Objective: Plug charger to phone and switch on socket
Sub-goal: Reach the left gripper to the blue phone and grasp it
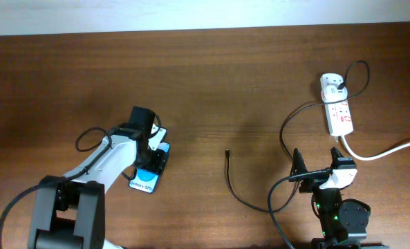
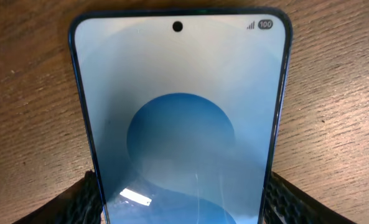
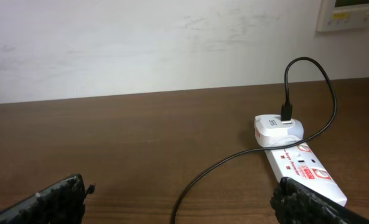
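The phone (image 1: 144, 182) lies on the wooden table at the left, its blue screen filling the left wrist view (image 2: 181, 124). My left gripper (image 1: 153, 160) straddles it, with both fingers against its long edges (image 2: 181, 208). The charger's black cable (image 1: 243, 197) curves across the table. Its small connector tip (image 1: 227, 153) lies free at mid-table, well right of the phone. Its white adapter (image 1: 332, 86) sits plugged into the socket (image 1: 341, 117) at the far right. My right gripper (image 1: 320, 169) is open and empty, below the socket. The right wrist view shows the cable (image 3: 234, 163), adapter (image 3: 277, 129) and socket (image 3: 302, 171).
A thick white cord (image 1: 391, 149) runs from the socket's near end off the right edge. A pale wall borders the table's far edge (image 1: 205, 28). Black robot cables loop by the left arm (image 1: 87, 138).
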{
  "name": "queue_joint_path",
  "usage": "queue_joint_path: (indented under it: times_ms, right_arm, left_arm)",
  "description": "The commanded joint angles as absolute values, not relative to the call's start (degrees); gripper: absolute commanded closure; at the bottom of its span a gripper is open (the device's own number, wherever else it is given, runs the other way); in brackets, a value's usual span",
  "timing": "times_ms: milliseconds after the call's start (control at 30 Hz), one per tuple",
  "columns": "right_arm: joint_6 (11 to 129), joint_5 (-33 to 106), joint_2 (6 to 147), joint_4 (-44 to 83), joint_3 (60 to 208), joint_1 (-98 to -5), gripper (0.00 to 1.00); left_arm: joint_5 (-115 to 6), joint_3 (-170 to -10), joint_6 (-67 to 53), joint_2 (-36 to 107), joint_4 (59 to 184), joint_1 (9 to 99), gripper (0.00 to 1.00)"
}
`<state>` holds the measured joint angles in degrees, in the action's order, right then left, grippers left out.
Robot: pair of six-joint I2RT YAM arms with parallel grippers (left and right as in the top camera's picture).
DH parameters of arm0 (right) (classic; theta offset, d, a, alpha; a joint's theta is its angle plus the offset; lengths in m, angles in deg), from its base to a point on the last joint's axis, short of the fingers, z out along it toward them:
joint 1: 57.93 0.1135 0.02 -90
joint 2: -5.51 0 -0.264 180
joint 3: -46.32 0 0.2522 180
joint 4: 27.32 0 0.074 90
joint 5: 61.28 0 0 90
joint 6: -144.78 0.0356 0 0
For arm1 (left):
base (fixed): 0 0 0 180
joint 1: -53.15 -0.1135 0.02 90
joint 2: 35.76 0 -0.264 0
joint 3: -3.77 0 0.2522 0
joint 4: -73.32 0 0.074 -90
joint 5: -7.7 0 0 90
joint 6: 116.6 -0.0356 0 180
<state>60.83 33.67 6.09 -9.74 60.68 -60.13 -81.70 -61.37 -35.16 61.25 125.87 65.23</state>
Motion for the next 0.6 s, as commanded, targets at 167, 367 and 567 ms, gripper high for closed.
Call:
queue_joint_path:
  times_ms: [167, 367, 567]
  right_arm:
    - [61.0, 33.3, 5.7, -9.5, 60.4, -59.7, 0.02]
    - [61.0, 33.3, 5.7, -9.5, 60.4, -59.7, 0.02]
    - [61.0, 33.3, 5.7, -9.5, 60.4, -59.7, 0.02]
  left_arm:
    - [-73.9, -80.6, -27.2, 63.5, 143.0, 65.3, 0.63]
    - [-66.9, -91.7, -21.0, 61.7, 152.5, 65.3, 0.66]
    - [-53.9, -92.5, -13.5, 50.3, 156.4, 65.4, 0.67]
